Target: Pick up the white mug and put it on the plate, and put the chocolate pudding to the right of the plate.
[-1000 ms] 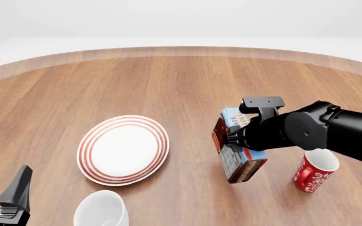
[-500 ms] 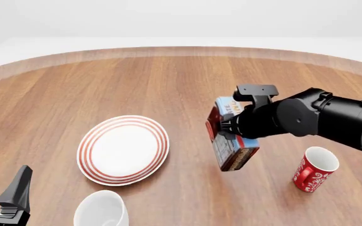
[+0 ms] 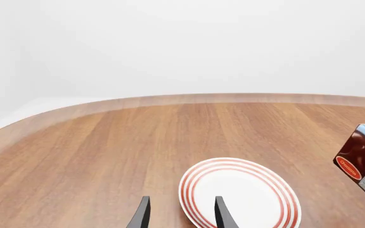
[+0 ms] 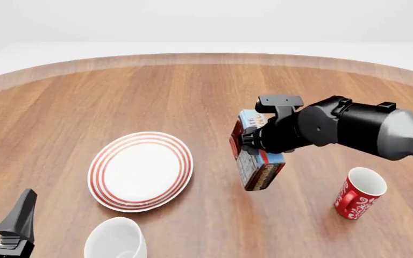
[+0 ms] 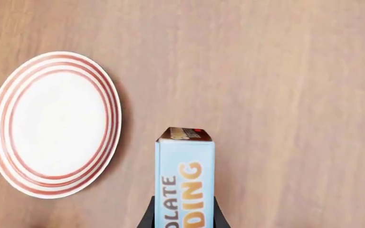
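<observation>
We have the chocolate pudding pinched in our right fingers, aloft just right of the plate, long axis tilted, while our left fingers stand spread, nearer the white mug.

The front view looks forward and down over the whole table. The left wrist view sits low, facing the far edge. The right wrist view looks straight down, close. All three share the plate and pudding box.
</observation>
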`<state>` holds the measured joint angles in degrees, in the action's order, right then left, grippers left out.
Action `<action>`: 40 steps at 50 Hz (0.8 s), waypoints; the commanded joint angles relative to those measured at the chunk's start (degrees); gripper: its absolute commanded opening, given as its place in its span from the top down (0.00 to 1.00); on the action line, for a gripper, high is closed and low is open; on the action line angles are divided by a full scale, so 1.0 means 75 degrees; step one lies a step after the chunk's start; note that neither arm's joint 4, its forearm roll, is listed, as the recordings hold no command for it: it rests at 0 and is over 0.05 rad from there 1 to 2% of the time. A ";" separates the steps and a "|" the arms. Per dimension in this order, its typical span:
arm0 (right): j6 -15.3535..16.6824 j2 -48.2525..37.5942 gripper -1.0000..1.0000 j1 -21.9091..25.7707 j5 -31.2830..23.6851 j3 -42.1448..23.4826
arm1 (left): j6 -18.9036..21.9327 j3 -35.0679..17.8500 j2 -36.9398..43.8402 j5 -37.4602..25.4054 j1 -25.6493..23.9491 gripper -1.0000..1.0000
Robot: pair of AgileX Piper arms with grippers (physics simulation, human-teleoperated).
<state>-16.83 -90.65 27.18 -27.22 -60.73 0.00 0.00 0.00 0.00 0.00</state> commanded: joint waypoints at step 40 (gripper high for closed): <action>-0.0171 -0.1686 1.00 0.0010 0.0689 -0.0403 | 0.0000 0.0000 0.0000 0.0000 0.0000 0.00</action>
<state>-16.48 -101.33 27.04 -23.07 -63.58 0.00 0.00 0.00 0.00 0.00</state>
